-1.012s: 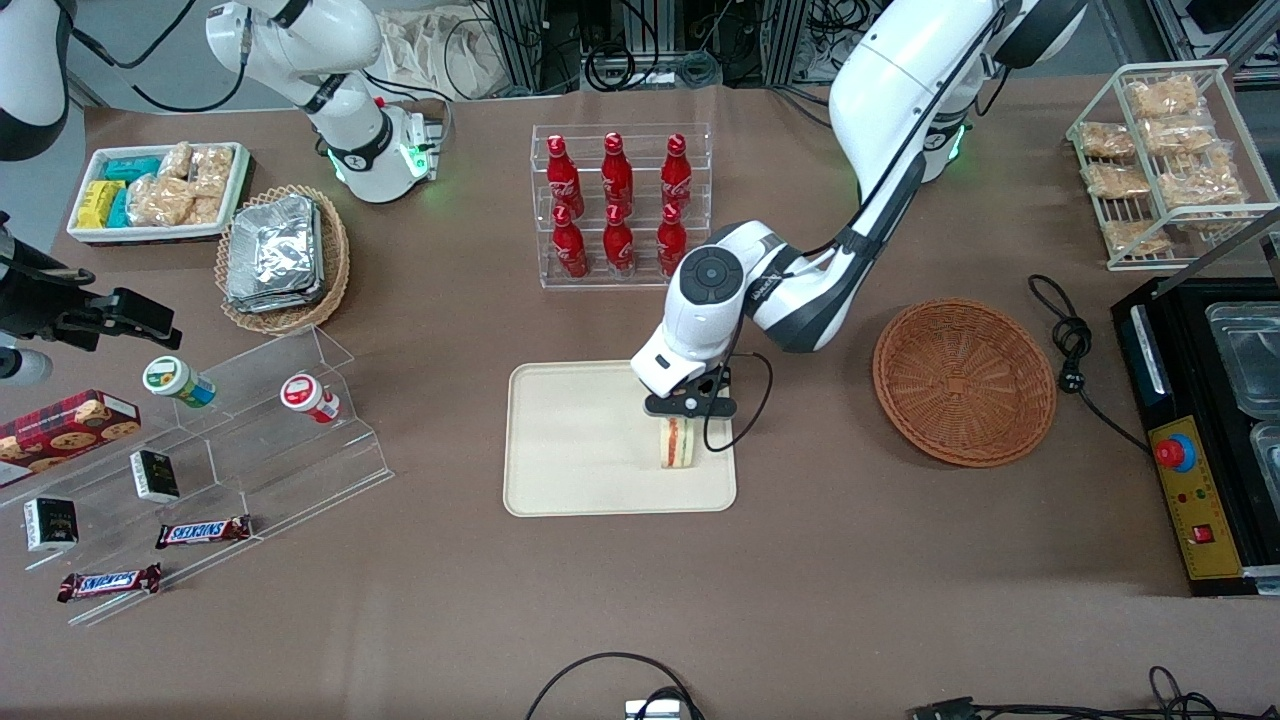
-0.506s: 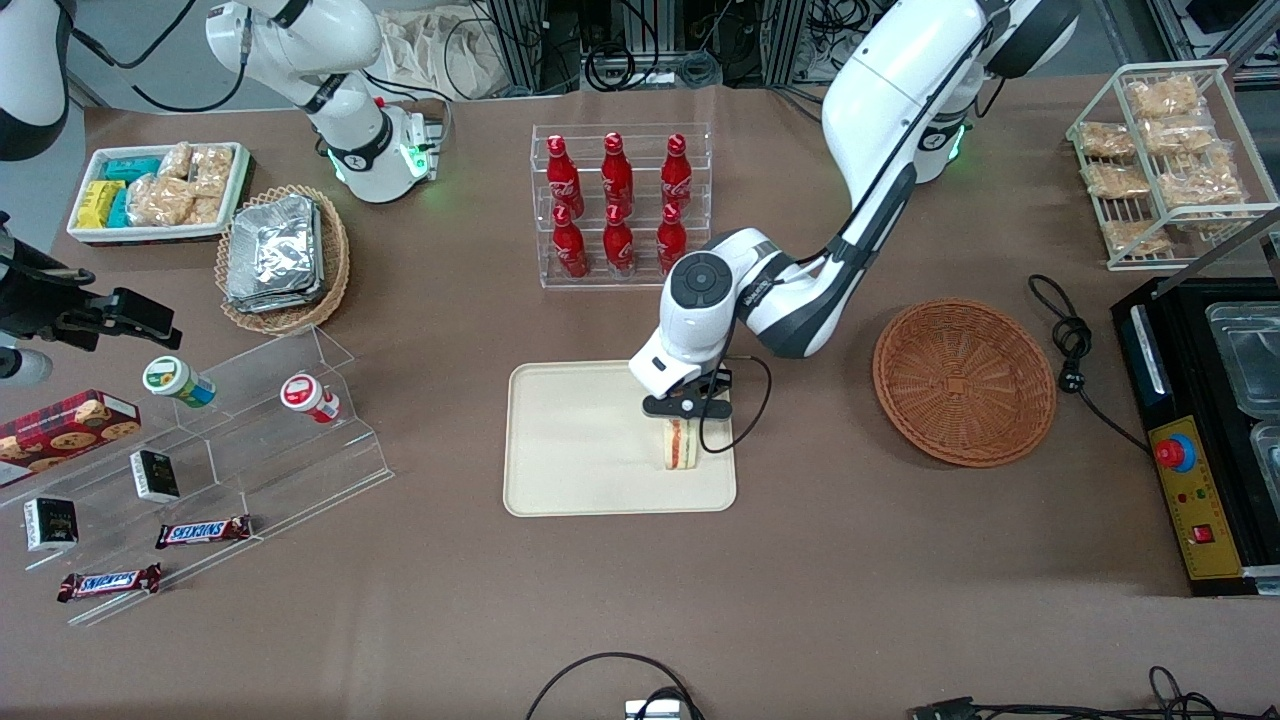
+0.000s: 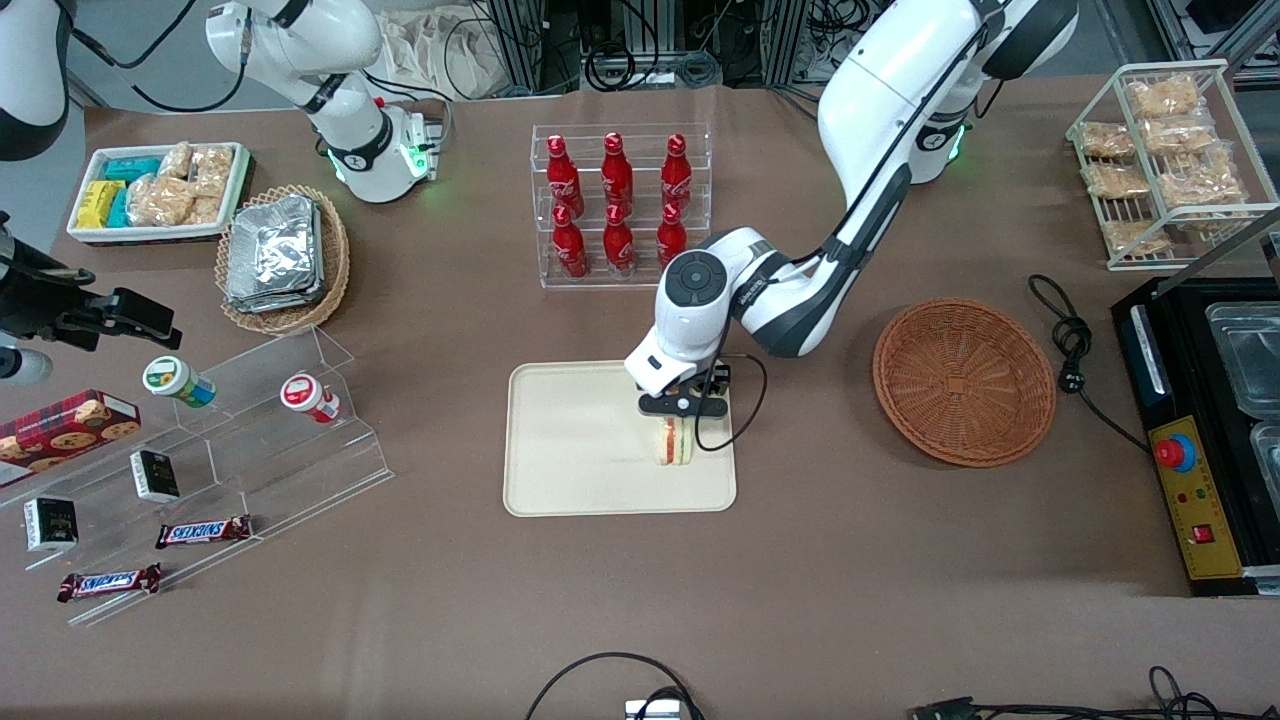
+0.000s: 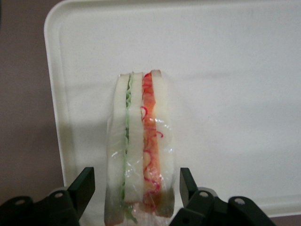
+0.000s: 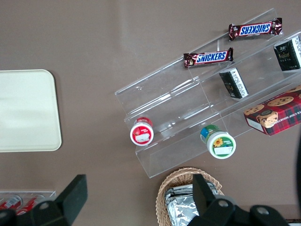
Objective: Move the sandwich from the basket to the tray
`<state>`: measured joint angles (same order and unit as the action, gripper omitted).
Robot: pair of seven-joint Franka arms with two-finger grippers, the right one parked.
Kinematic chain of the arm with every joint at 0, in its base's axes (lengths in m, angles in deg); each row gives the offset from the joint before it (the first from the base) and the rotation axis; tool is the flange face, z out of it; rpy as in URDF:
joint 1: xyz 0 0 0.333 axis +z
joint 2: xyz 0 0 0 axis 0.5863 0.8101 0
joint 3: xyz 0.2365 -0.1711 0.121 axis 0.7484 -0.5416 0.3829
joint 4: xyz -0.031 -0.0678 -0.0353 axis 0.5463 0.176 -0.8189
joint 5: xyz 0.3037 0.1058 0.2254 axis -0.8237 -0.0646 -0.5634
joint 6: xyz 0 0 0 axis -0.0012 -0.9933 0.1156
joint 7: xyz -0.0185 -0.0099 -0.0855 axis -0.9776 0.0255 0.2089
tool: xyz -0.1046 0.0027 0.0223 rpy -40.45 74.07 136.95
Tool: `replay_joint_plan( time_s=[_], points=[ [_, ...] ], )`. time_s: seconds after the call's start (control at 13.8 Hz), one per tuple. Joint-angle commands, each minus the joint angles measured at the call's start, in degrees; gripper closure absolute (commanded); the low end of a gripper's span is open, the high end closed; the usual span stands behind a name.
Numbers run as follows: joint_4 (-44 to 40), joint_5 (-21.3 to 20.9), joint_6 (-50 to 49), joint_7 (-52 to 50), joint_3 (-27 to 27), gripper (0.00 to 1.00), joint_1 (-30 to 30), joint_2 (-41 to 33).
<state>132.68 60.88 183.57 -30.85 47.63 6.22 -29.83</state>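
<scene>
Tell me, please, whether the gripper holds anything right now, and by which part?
Nothing: the gripper is open, with a gap between each finger and the sandwich standing on the tray.

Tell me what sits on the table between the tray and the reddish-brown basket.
Nothing: in the front view only bare brown table separates the tray from the basket. The gripper stands open around the sandwich on the tray.

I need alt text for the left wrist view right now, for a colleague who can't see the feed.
A wrapped sandwich stands on edge on the cream tray, showing white bread with green and red filling layers. The gripper is open, one black finger on each side of the sandwich with a visible gap. Brown table shows past the tray's rounded corner.
</scene>
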Motion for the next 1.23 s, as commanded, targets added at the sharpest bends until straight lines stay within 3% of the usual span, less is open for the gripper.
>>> replay_joint_plan(
  time_s=[0.0,0.29,0.72,1.16],
  points=[
    [-3.1,-1.2,-0.8,-2.8,0.4,0.18,0.0,0.1],
    [-5.1,-1.2,-2.0,-6.9,2.3,0.15,0.0,-2.0],
    [-15.7,-1.0,-16.8,-7.7,6.0,0.14,0.1,-4.2],
    [-16.3,-0.4,-23.0,-7.4,12.5,0.14,0.1,-11.1]
  ],
)
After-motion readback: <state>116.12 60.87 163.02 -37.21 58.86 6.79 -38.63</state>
